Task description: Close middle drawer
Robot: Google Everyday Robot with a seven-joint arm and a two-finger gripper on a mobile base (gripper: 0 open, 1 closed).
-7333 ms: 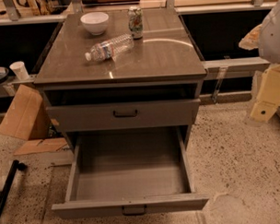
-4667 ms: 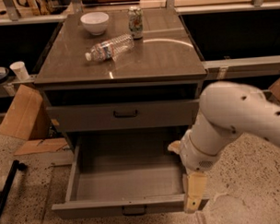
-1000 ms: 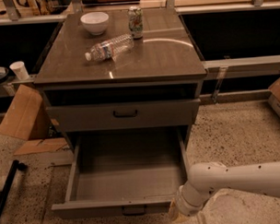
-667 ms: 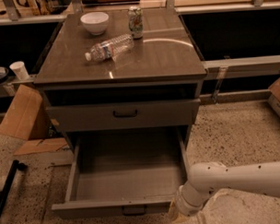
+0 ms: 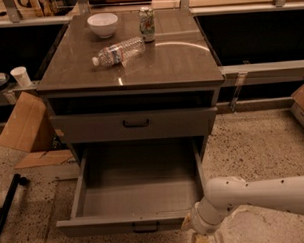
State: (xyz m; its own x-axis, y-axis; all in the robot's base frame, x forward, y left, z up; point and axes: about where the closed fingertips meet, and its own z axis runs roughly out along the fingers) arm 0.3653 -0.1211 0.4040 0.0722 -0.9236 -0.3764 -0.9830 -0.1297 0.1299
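1. Three things sit toward the far edge of the tabletop (image 5: pixel 180 62). A white bowl (image 5: pixel 102 24) is near the far left corner. A clear plastic bottle (image 5: pixel 118 51) lies on its side just nearer, its cap toward the left edge. A can (image 5: pixel 147 23) stands upright about midway along the far edge.
2. Off the left edge stands a white paper cup (image 5: pixel 21 75), with cardboard (image 5: pixel 26 123) leaning lower down.
3. Under the near edge, the top drawer (image 5: pixel 92 128) is almost shut. The middle drawer (image 5: pixel 139 199) below it is pulled far out, its grey box bare.
4. Below the near right corner, the gripper (image 5: pixel 198 238) hangs at the right end of the middle drawer's front. It is open. Its white arm (image 5: pixel 264 194) reaches in from the right.
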